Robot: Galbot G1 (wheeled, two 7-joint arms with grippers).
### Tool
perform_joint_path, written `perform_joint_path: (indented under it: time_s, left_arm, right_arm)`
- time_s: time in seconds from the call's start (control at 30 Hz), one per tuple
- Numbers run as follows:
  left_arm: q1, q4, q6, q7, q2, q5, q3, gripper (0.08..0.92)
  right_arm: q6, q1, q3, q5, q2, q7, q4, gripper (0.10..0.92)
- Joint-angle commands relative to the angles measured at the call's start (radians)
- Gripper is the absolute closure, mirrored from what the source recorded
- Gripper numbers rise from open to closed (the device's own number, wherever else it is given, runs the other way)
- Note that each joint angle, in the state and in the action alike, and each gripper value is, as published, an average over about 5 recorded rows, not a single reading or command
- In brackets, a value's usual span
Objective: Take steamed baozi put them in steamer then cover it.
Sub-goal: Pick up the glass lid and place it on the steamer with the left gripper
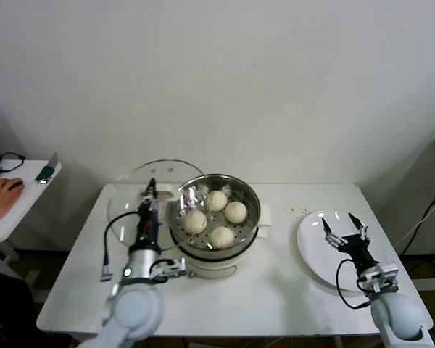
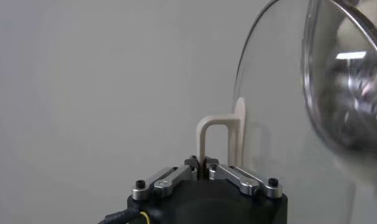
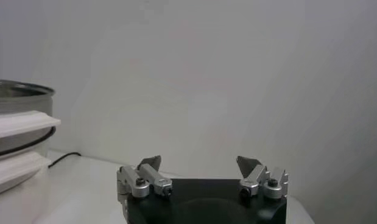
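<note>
Jaws of the left gripper (image 1: pixel 151 190) are clamped on the cream-white bar handle (image 2: pixel 214 141) of the round clear glass cover (image 1: pixel 141 206), which is held up in the air, roughly level, just at the left of the round shiny stainless-steel steamer (image 1: pixel 215 217). All four small white-cream baozi (image 1: pixel 216 214) lie already on its perforated tray. So the cover must swing to the right and go flat over the rim, I think. Further right, the right gripper (image 1: pixel 346 231) waits above the flat white plate (image 1: pixel 315 254) on the white worktop (image 1: pixel 275 290), its jaws wide apart and empty.

A lab — bare white wall (image 1: pixel 225 80); plain white table (image 1: pixel 275 283); side desk (image 1: pixel 14 199).
</note>
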Motion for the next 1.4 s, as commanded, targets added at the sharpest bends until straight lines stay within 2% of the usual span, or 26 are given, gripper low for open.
perform_joint_path:
  time_s: [0.03, 0.2, 0.33, 0.87, 1.4]
  left_arm:
    - [-0.212, 0.184, 0.081, 0.124, -0.207, 0.135, 0.257, 0.858]
    - [-0.205, 0.255, 0.080, 0.121, -0.274, 0.166, 0.269, 0.858]
    - [-0.209, 0.292, 0.080, 0.121, -0.288, 0.166, 0.266, 0.858]
    - [-0.233, 0.337, 0.081, 0.146, -0.282, 0.144, 0.242, 0.858]
    - [-0.232, 0.349, 0.081, 0.132, -0.277, 0.112, 0.239, 0.858]
  right_arm:
    - [0.019, 0.002, 0.011, -0.019, 0.011, -0.001, -0.023, 0.203]
    - [0.026, -0.001, 0.017, -0.024, 0.012, -0.002, -0.026, 0.203]
    - [0.031, -0.003, 0.020, -0.029, 0.013, -0.004, -0.030, 0.203]
    - [0.052, -0.006, 0.027, -0.061, 0.030, -0.010, -0.049, 0.203]
    - [0.059, -0.003, 0.031, -0.072, 0.039, -0.014, -0.057, 0.203]
